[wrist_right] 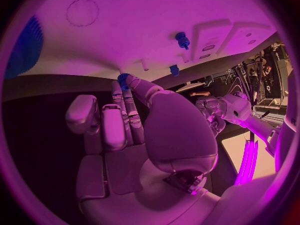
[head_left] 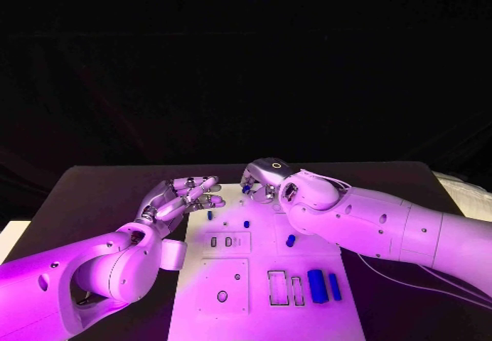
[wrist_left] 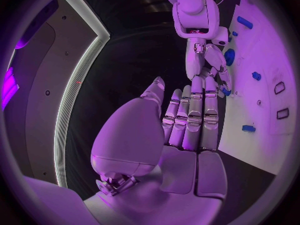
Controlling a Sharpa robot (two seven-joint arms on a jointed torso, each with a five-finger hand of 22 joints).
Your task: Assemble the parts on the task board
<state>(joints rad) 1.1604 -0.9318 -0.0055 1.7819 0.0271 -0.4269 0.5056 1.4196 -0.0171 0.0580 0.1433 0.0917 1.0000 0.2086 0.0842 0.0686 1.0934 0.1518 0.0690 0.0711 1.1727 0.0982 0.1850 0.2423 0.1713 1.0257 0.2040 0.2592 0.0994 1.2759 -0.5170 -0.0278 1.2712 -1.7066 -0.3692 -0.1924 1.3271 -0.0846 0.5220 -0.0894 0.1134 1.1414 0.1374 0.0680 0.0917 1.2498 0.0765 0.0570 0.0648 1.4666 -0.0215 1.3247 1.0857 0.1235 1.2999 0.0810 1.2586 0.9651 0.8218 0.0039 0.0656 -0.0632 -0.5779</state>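
Note:
The white task board (head_left: 261, 312) lies in the middle of the black table. My right hand (head_left: 269, 180) reaches over the board's far edge with its fingers curled down. Thumb and fingertip pinch a small toothed blue part (wrist_right: 123, 79), which in the head view is the small blue part (head_left: 246, 190) just under the fingers. My left hand (head_left: 185, 197) hovers over the board's far left corner, fingers straight and apart from everything, holding nothing. The left wrist view looks along the left hand (wrist_left: 190, 120) to the right hand (wrist_left: 207, 67) beyond it.
Small blue parts stand on the board: one (head_left: 210, 214) near my left fingertips, another (head_left: 246, 223) and a third (head_left: 290, 241) mid-board. Two long blue bars (head_left: 317, 285) lie beside rectangular slots (head_left: 279, 288). A blue gear (wrist_right: 25, 50) is at the far side.

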